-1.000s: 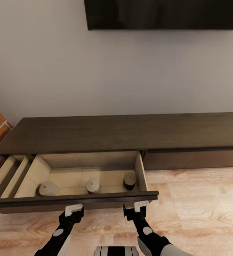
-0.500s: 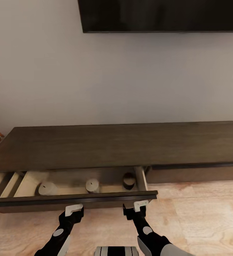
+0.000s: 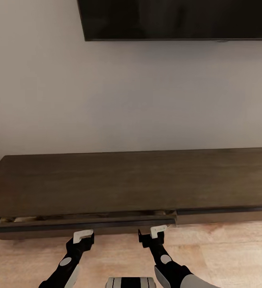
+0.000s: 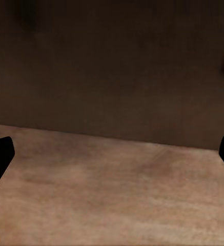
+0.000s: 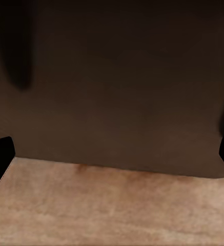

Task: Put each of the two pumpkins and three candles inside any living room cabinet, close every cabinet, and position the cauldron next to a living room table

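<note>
The long dark-brown cabinet stands against the wall. Its wide left drawer is pushed in almost flush, with a thin pale slit of lining showing above the front panel. The candles are hidden inside it. My left gripper and right gripper are both open, fingertips at the drawer's front face. The wrist views look at the dark drawer front from close up, over the wooden floor. The pumpkins, the cauldron and the table are out of view.
A black TV hangs on the pale wall above the cabinet. The cabinet's right section is shut. Light wooden floor runs along the cabinet's front, with free room to my right.
The drawer has slid in from wide open to nearly shut, hiding the three candles. The whole view moved closer to the cabinet; my grippers stayed at the drawer front.
</note>
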{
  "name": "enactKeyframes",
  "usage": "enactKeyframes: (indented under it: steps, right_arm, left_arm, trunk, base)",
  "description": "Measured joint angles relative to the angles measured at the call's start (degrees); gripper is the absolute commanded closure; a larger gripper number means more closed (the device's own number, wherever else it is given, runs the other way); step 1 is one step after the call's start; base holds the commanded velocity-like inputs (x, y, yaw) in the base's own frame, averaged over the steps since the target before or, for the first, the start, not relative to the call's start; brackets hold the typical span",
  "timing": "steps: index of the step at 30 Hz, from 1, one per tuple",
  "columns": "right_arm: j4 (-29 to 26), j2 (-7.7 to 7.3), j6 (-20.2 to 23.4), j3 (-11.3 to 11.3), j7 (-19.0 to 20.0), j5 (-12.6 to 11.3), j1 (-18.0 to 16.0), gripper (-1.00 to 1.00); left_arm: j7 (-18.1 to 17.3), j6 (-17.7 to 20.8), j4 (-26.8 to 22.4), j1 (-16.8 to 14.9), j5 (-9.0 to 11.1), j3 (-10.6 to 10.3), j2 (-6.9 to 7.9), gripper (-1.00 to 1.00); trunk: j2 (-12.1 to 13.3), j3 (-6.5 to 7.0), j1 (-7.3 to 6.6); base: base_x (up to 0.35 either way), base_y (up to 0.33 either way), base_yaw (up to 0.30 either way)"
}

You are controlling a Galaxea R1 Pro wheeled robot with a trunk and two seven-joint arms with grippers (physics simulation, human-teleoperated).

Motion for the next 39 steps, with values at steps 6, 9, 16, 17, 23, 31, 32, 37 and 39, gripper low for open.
enactKeyframes:
  steps: [6,9,16,17,23,31,32,37,39]
  right_arm:
    - [0.0,0.00,0.0,0.0,-0.1,0.0,0.0,-1.00]
    - [0.0,0.00,0.0,-0.1,-0.1,0.0,0.0,-1.00]
    - [0.0,0.00,0.0,-0.1,0.2,0.0,0.0,-1.00]
    - [0.0,0.00,0.0,-0.1,0.2,0.0,0.0,-1.00]
    - [0.0,0.00,0.0,-0.1,0.3,0.0,0.0,-1.00]
    - [0.0,0.00,0.0,-0.1,0.3,0.0,0.0,-1.00]
    - [0.0,0.00,0.0,-0.1,0.3,0.0,0.0,-1.00]
    - [0.0,0.00,0.0,-0.1,0.3,0.0,0.0,-1.00]
    - [0.0,0.00,0.0,-0.1,0.3,0.0,0.0,-1.00]
  left_arm:
    - [0.1,0.0,-0.1,0.0,0.0,0.0,-0.04,-1.00]
    - [0.1,0.0,0.0,0.0,0.0,-0.1,-0.08,-1.00]
    - [0.1,0.0,0.0,0.0,0.0,-0.1,-0.09,-1.00]
    - [0.1,0.0,0.0,0.0,0.0,-0.1,-0.09,-1.00]
    - [0.1,0.0,0.0,0.0,0.0,-0.1,-0.09,-1.00]
    - [0.1,-0.1,0.0,0.0,0.0,-0.2,-0.09,-1.00]
    - [0.1,-0.1,0.0,0.0,0.0,-0.2,-0.09,-1.00]
    - [0.1,-0.1,0.1,0.0,0.0,-0.3,-0.09,-1.00]
    - [0.1,-0.1,0.1,0.0,-0.1,-0.3,-0.09,-1.00]
  trunk:
    - [0.0,0.01,0.00]
    - [0.0,0.01,0.00]
    - [0.0,0.01,0.00]
    - [0.0,0.01,0.00]
    - [0.0,0.01,0.00]
    - [0.0,0.01,0.00]
    - [0.0,0.01,0.00]
    - [0.0,0.01,0.00]
    - [0.0,0.01,0.00]
  base:
    - [0.134,0.000,0.000]
    - [-0.237,0.000,0.000]
    - [-0.323,0.000,0.000]
    - [-0.334,0.000,0.000]
    - [-0.315,0.000,0.000]
    - [-0.067,0.000,0.000]
    - [-0.005,0.000,0.000]
    - [-0.001,0.000,0.000]
    - [0.000,0.000,0.000]
